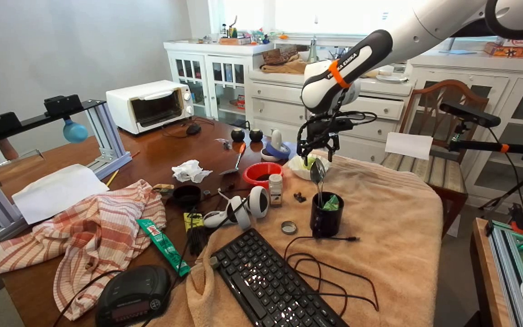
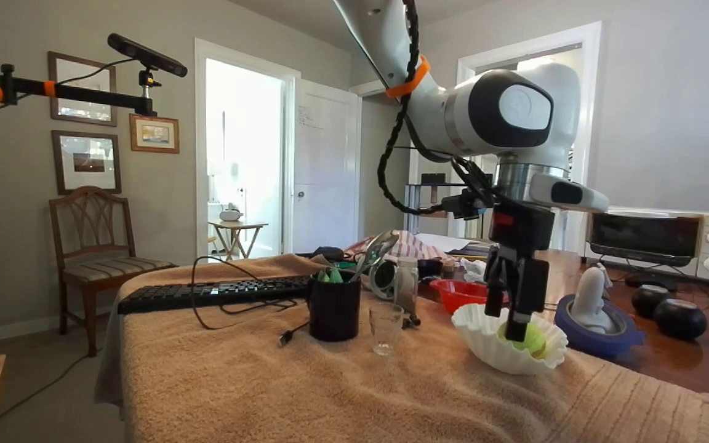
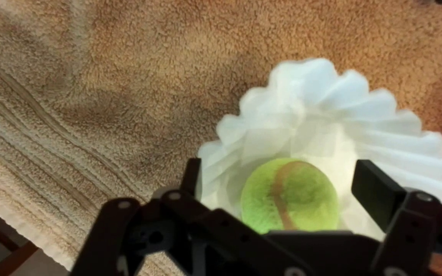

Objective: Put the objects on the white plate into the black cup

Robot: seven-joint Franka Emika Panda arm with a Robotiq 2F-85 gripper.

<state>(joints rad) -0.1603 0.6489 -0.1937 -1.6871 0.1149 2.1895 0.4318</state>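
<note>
The white plate is a fluted white dish on the towel, seen in both exterior views [image 1: 297,171] [image 2: 484,344] and in the wrist view [image 3: 320,92]. A yellow-green ball [image 3: 290,195] with a brownish stripe lies in it; it also shows in both exterior views [image 1: 309,161] [image 2: 533,339]. My gripper [image 3: 283,184] is open, pointing down, with one finger on each side of the ball and gaps visible; it also shows in both exterior views [image 1: 318,152] [image 2: 508,317]. The black cup [image 1: 327,222] [image 2: 334,314] stands upright holding green pieces [image 1: 332,203] and a spoon [image 1: 317,172].
A small clear glass [image 2: 385,329] stands between cup and dish. A red bowl [image 1: 249,178], a spice jar [image 1: 275,190] and a blue ring [image 2: 600,338] with a white object stand near the dish. A keyboard [image 1: 275,281] and loose cables lie near the cup.
</note>
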